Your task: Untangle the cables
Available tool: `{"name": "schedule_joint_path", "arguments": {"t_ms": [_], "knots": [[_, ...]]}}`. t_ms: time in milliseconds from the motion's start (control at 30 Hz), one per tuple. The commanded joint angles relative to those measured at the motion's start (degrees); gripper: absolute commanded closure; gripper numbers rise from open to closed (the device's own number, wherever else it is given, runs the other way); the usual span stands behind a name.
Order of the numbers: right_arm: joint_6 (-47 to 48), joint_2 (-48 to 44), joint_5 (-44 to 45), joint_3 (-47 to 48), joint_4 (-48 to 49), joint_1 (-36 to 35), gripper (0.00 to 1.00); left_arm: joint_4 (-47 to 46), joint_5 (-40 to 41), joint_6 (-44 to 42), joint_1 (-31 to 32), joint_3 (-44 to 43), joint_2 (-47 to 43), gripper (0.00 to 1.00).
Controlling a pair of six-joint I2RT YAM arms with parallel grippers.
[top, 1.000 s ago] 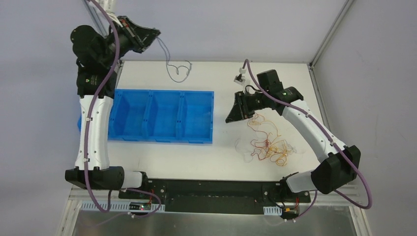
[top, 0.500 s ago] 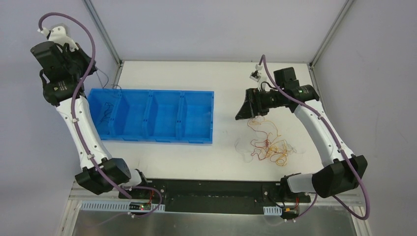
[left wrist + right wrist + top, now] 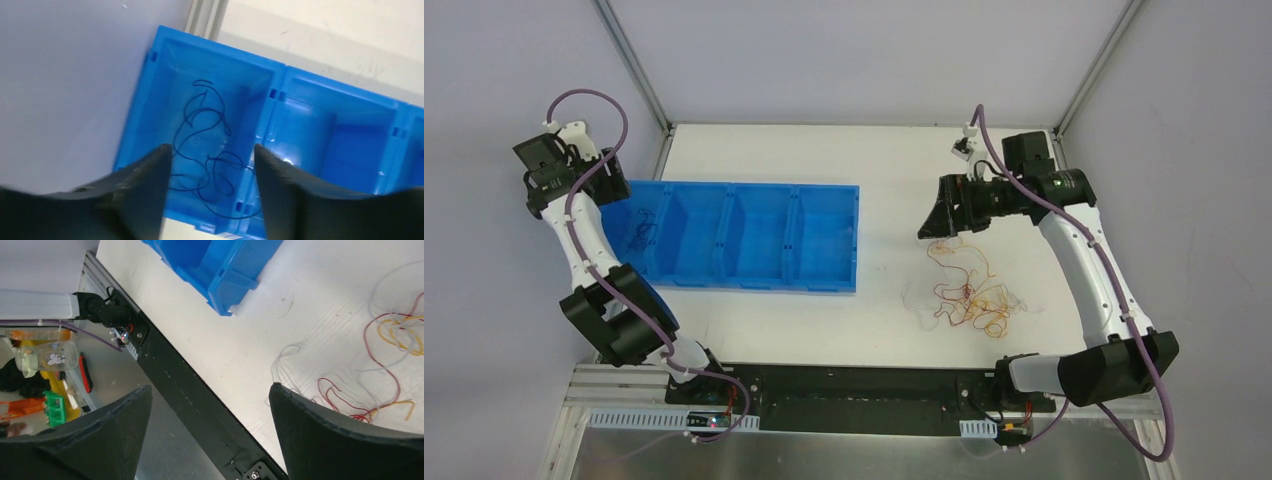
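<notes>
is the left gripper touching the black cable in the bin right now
Apart. The left wrist view shows the black cable lying loose on the floor of the blue bin, with the open left gripper held above it.

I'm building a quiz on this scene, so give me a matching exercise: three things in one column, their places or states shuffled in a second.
Things:
1. black cable
2. red and yellow tangle
3. right claw

Places or states:
A. open, holding nothing
B. on the table, right of the blue bin
C. in the bin's leftmost compartment

Pairs: 1-C; 2-B; 3-A
</notes>
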State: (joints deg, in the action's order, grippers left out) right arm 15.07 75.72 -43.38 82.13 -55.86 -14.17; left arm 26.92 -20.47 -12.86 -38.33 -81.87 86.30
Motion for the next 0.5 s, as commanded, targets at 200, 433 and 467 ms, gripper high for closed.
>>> {"name": "schedule_joint_path", "arguments": {"t_ms": [200,433,467], "knots": [[14.3,2.9,14.1,0.2,-13.7,9.8,0.19,4.2,-16.2,-1.4,12.2,-3.9,-7.6,0.01],[18.8,4.9,23.5,-8.8,-12.8,19.2,0.25,6.0,-21.0,5.3,38.3,-7.2,-5.2,0.01],[19.2,5.2,24.2,-10.0,-12.3,19.7,0.27,6.0,-21.1,6.5,42.6,-7.6,-3.5,0.01]]}}
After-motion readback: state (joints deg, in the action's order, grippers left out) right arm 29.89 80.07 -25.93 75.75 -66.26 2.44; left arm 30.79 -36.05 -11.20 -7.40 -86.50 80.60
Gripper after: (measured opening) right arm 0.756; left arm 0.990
